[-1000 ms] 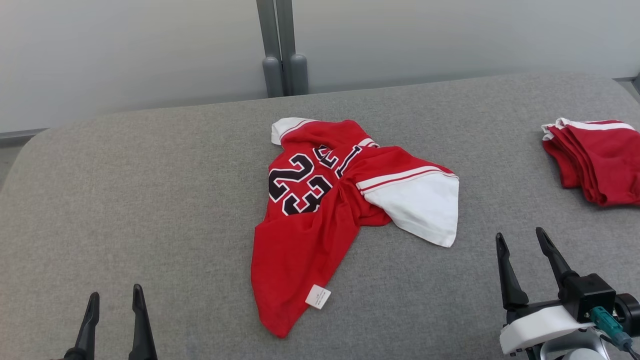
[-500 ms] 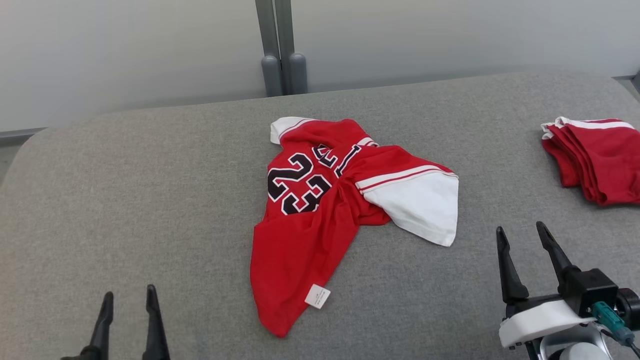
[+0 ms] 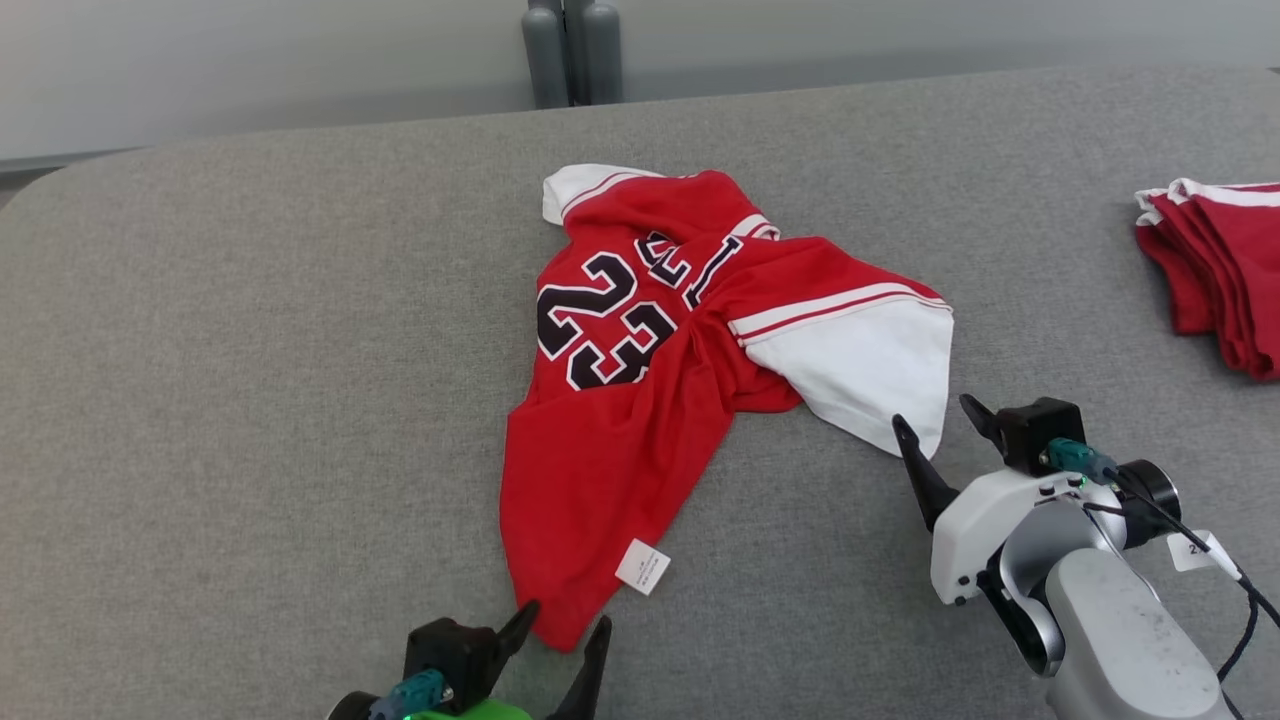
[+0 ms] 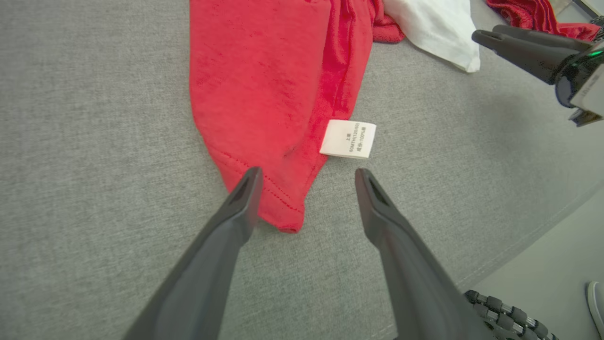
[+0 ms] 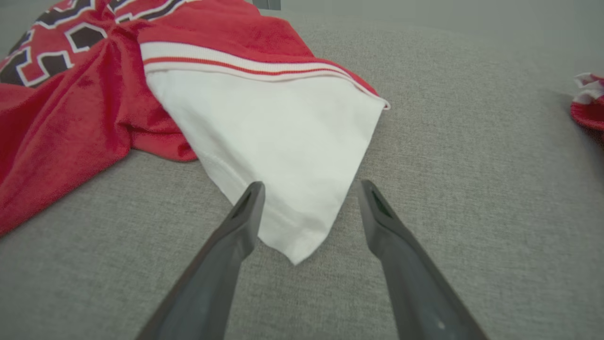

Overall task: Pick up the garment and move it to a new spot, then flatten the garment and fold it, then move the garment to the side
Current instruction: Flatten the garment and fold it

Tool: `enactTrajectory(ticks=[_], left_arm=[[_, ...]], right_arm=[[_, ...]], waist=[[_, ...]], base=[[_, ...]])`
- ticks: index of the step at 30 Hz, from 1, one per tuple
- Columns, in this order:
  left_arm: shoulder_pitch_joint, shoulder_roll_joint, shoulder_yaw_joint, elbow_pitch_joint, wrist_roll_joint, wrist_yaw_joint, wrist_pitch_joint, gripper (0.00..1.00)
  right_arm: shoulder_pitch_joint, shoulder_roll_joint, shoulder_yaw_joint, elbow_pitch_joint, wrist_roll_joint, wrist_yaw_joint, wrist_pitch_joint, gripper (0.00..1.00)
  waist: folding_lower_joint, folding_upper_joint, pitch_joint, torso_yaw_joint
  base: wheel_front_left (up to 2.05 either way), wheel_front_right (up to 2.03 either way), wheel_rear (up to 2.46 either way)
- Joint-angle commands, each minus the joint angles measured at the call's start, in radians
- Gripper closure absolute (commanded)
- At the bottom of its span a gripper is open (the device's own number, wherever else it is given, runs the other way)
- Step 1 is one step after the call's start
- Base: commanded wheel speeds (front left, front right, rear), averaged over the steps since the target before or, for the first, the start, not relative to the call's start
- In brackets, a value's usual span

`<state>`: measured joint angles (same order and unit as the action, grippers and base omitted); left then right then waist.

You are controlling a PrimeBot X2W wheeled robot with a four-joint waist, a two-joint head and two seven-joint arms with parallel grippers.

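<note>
Head view: high, tilted down across grey fabric-covered desk (image 3: 250,350). Left wrist view: low and close, facing hem corner of crumpled red numbered jersey (image 4: 264,85). Right wrist view: low, close, facing its white sleeve (image 5: 283,141). All three share the jersey.

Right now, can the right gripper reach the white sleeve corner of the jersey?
Probably yes: the right gripper is open, its tips flank the white sleeve corner, and nothing blocks the way.

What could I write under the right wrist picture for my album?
Open right gripper lined up on the corner of the white sleeve of a crumpled red jersey on a gray surface.
</note>
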<state>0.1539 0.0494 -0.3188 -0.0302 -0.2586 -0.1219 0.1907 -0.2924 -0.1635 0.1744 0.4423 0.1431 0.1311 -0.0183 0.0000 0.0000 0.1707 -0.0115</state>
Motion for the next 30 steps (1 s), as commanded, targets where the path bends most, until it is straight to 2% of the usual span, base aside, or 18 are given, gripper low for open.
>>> enactTrajectory(ticks=[1,9,14,18,19,20,21,22,23,27,30], left_arm=[[-0.001,0.009,-0.009,0.001,-0.006,-0.002,0.02,0.0],[-0.05,0.004,-0.06,0.054,-0.019,0.017,0.006,0.0],[-0.083,0.004,-0.058,0.091,-0.015,0.048,-0.03,0.0],[-0.103,0.004,-0.065,0.134,-0.026,0.047,-0.032,0.0],[-0.108,0.007,-0.066,0.146,-0.017,0.05,-0.035,0.18],[-0.113,0.012,-0.073,0.163,-0.007,0.049,-0.036,0.51],[-0.114,0.012,-0.075,0.173,-0.016,0.046,-0.038,0.76],[-0.119,0.01,-0.078,0.182,-0.021,0.044,-0.043,1.0],[-0.123,0.01,-0.082,0.192,-0.021,0.041,-0.048,1.0],[-0.123,0.015,-0.082,0.224,-0.044,0.032,-0.057,1.0],[-0.1,0.013,-0.053,0.172,-0.108,0.024,-0.077,1.0]], right_arm=[[-0.029,-0.008,0.006,0.02,0.0,-0.001,0.012,0.0],[-0.066,0.003,-0.028,0.111,-0.013,-0.001,0.011,0.0],[-0.065,0.012,-0.023,0.141,-0.019,-0.001,0.011,0.0],[-0.071,0.019,-0.002,0.153,-0.005,0.0,0.026,0.0],[-0.073,0.02,0.002,0.155,-0.004,0.0,0.028,0.0],[-0.075,0.023,0.013,0.156,0.001,0.0,0.032,0.0],[-0.075,0.025,0.022,0.156,0.007,0.0,0.033,0.0],[-0.075,0.027,0.038,0.157,0.016,0.002,0.04,0.3],[-0.075,0.028,0.054,0.155,0.029,0.003,0.042,0.99],[-0.07,0.008,0.081,0.103,0.126,0.002,0.032,1.0],[-0.053,-0.02,0.058,-0.015,0.248,0.001,0.011,1.0]], waist=[[0.0,0.0,0.051,0.025],[0.0,0.0,0.101,0.053],[0.0,0.0,0.114,0.044],[0.0,0.0,0.126,0.031],[0.0,0.0,0.128,0.028],[0.0,0.0,0.13,0.024],[0.0,0.0,0.132,0.022],[0.0,0.0,0.133,0.02],[0.0,0.0,0.134,0.018],[0.0,0.0,0.128,0.011],[0.0,0.0,0.114,0.004]], base=[[0.0,0.0,0.0],[0.0,0.0,0.0],[0.0,0.0,0.0],[0.0,0.0,0.0],[0.0,0.0,0.0],[0.0,0.0,0.0],[0.0,0.0,0.0],[0.0,0.0,0.0],[0.0,0.0,0.0],[0.0,0.0,0.0],[0.0,0.0,0.0]])
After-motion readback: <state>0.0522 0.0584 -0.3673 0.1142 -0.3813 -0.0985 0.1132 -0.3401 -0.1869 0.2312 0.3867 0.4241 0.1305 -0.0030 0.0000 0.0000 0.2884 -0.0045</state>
